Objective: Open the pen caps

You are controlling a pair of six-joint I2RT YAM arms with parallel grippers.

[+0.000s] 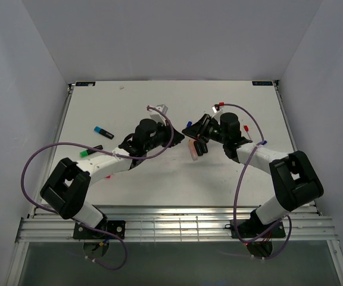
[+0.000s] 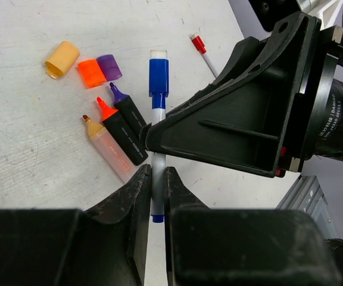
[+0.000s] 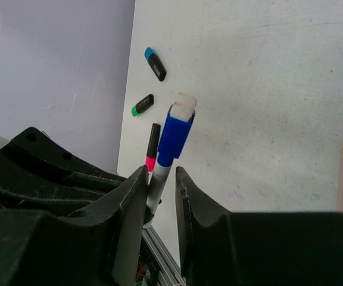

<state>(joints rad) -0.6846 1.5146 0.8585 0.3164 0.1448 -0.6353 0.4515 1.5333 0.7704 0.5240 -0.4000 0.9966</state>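
Clamping pen (image 2: 157, 122) in tight-closed left gripper (image 2: 156, 174); right gripper (image 3: 158, 176) is straddling barrel part-open just under blue cap (image 2: 158, 77), gripping nothing; better be seating on cap itself, then pulling straight along axis

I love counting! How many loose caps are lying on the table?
3, in the left wrist view: a yellow cap, then an orange cap and a purple cap side by side, all above the uncapped markers. More may be hidden.
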